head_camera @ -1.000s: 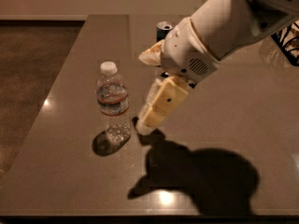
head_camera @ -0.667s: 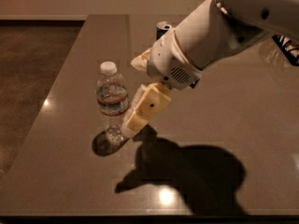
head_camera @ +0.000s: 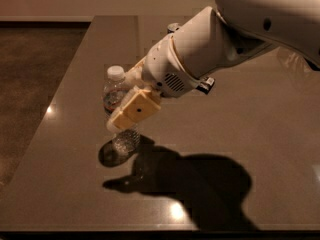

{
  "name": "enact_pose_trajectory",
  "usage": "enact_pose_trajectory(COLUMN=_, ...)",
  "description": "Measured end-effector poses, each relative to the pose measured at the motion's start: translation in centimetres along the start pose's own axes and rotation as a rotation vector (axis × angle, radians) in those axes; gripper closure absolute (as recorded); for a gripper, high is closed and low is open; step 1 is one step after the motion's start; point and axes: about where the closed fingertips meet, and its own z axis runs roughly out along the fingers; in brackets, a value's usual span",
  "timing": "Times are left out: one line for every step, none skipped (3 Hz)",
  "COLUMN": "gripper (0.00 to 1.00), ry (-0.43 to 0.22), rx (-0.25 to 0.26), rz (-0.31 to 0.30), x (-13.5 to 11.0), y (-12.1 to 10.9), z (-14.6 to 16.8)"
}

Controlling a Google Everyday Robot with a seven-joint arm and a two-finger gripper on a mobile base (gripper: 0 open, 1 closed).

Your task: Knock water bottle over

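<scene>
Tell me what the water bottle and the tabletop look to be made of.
Water bottle: probably thin clear plastic, going by its ribbed see-through walls and white screw cap. Table: a hard, polished brown surface, maybe stone or laminate, that mirrors the lights sharply. The gripper is at the bottle's midsection, jaws open, partly covering the label.

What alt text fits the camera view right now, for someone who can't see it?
The gripper is right at an upright water bottle on a brown table, covering part of its middle. The white arm reaches in from the upper right, casting a dark shadow on the tabletop.
</scene>
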Motion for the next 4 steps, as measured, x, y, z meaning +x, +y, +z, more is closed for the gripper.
enact_pose_trajectory(gripper=0.48, ry=-0.014, rx=-0.009, rz=0.025, x=-0.2, y=-0.1, z=0.5)
enact_pose_trajectory(gripper=0.72, ry=-0.001, rx=-0.027, rz=0.047, x=-0.5, y=-0.6, z=-0.4)
enact_pose_trajectory(gripper=0.94, ry=0.093, rx=-0.017, rz=0.048, x=-1.1, y=-1.5, z=-3.0)
enact_pose_trajectory(gripper=1.0, ry=0.271, rx=0.019, rz=0.032, x=0.0, y=-2.7, z=-6.1)
